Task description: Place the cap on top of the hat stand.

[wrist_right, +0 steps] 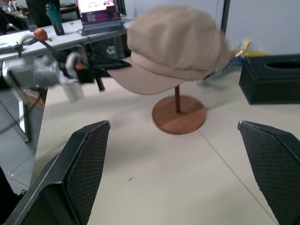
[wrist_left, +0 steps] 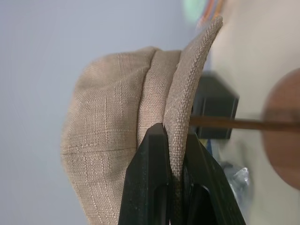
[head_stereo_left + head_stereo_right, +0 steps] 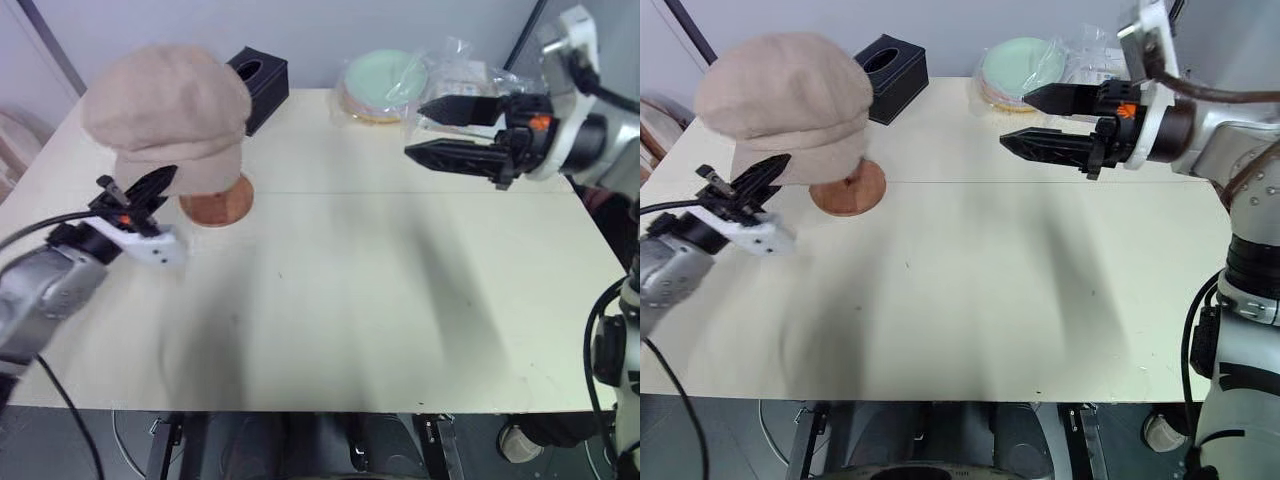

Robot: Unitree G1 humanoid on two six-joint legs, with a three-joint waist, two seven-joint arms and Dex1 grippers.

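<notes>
Black tissue box (image 3: 260,80) just behind the cap (image 3: 170,110) and hat stand (image 3: 216,205).

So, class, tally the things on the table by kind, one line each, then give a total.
Cap: 1
Hat stand: 1
Black tissue box: 1
Stack of plates, green on top: 1
Clear plastic bag: 1
Total: 5
</notes>
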